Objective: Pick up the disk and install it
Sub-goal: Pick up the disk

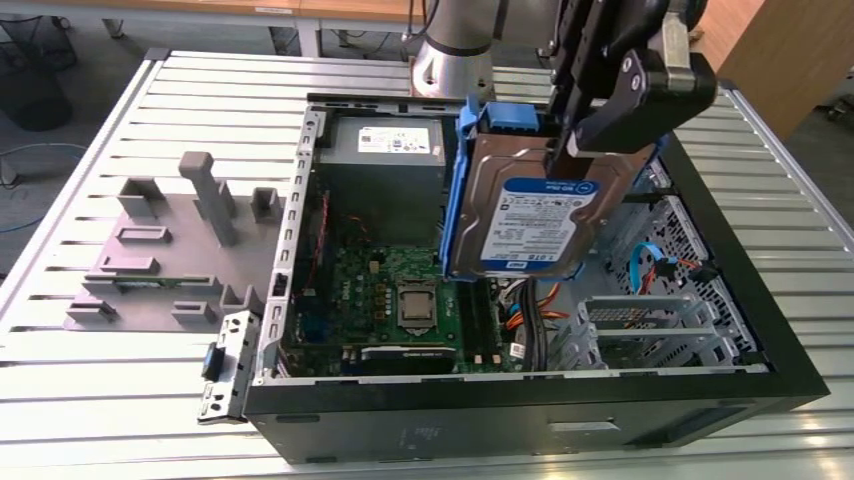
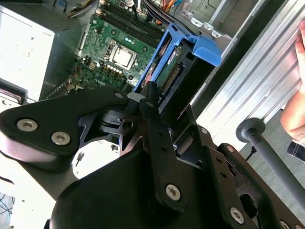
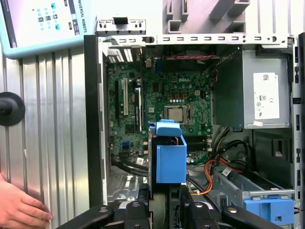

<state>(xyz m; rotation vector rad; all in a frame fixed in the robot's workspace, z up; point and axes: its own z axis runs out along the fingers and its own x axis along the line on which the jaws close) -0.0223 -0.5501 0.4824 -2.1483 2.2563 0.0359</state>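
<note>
The disk (image 1: 527, 225) was held clamped in the claw (image 1: 583, 150), upright above the open computer case (image 1: 534, 420). If tilted, it could be snagged on the cables (image 1: 514, 318) or knocked against the circuit board (image 1: 380, 275).

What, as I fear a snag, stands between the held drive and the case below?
Nothing visible does: the silver hard drive in its blue plastic carrier, clamped in the pincer, hangs above the open black computer case; orange cables lie lower inside.

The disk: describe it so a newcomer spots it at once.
Find the open black computer case. Over its middle the gripper holds the disk nearly upright. It is silver with a white-and-blue label and blue frame, unlike the grey box.
</note>
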